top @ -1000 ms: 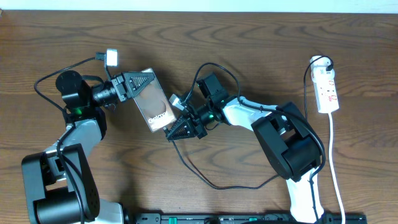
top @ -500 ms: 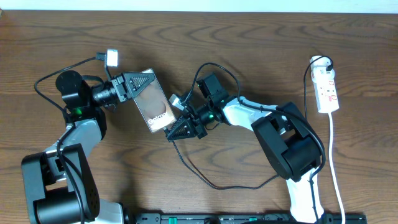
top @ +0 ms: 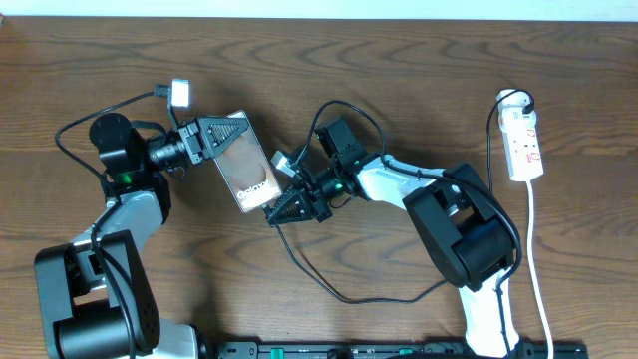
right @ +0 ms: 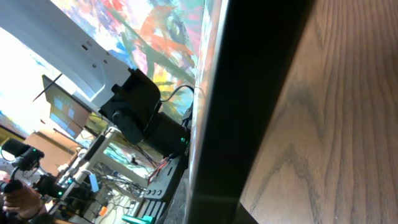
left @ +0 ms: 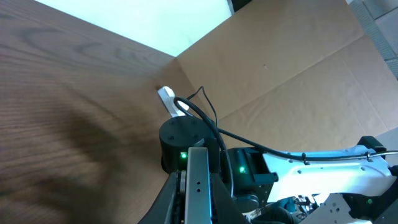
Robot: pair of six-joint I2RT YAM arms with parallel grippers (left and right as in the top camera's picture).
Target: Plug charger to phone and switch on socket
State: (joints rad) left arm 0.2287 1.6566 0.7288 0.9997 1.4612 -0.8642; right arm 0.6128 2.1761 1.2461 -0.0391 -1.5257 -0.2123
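The left arm comes up from the lower left and bends right, its left gripper (top: 231, 130) clamped on the upper end of the phone (top: 254, 175), left of centre. The right arm stretches from the lower right across to the phone's lower end, its right gripper (top: 284, 211) closed on the charger (top: 329, 291) tip (the cable loops away below centre). The table (top: 399, 80) is dark wood, with the socket (top: 525, 145) lying near the right edge, and brown cardboard (left: 298, 74) stands beyond it in the left wrist view.
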